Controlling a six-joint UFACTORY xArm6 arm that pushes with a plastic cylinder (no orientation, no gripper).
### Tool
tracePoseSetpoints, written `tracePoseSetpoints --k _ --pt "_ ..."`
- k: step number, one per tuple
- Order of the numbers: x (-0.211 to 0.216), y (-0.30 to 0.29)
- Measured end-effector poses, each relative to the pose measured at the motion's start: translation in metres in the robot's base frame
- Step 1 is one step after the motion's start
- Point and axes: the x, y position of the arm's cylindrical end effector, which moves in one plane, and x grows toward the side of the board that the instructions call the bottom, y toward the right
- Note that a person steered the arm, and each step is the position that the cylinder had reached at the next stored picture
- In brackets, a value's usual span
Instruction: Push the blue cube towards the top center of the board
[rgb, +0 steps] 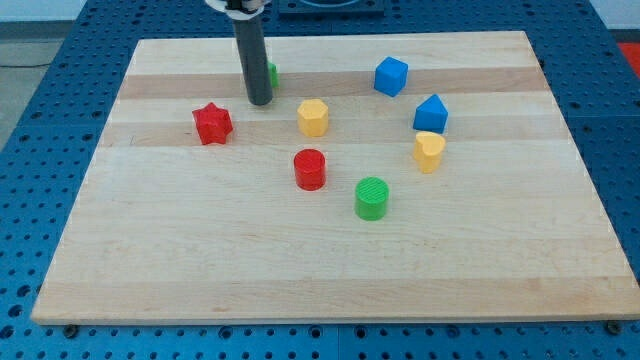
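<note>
The blue cube (391, 76) sits on the wooden board (330, 270) near the view's top, right of centre. My tip (259, 102) is down on the board well to the cube's left, between the red star (212, 123) and the yellow hexagonal block (313, 117). A green block (272, 73) is mostly hidden behind my rod, just above the tip.
A second blue block (431, 113), wedge-like, lies below and right of the cube, with a yellow heart-shaped block (429, 152) just under it. A red cylinder (310, 169) and a green cylinder (372, 198) stand near the middle.
</note>
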Motion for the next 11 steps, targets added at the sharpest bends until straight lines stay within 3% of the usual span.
tracePoseSetpoints --k 2,3,6,8,11 --pt "-0.027 -0.001" --pt "-0.015 0.001" --pt "0.013 0.179" --pt "-0.006 0.245" --pt "-0.029 0.174"
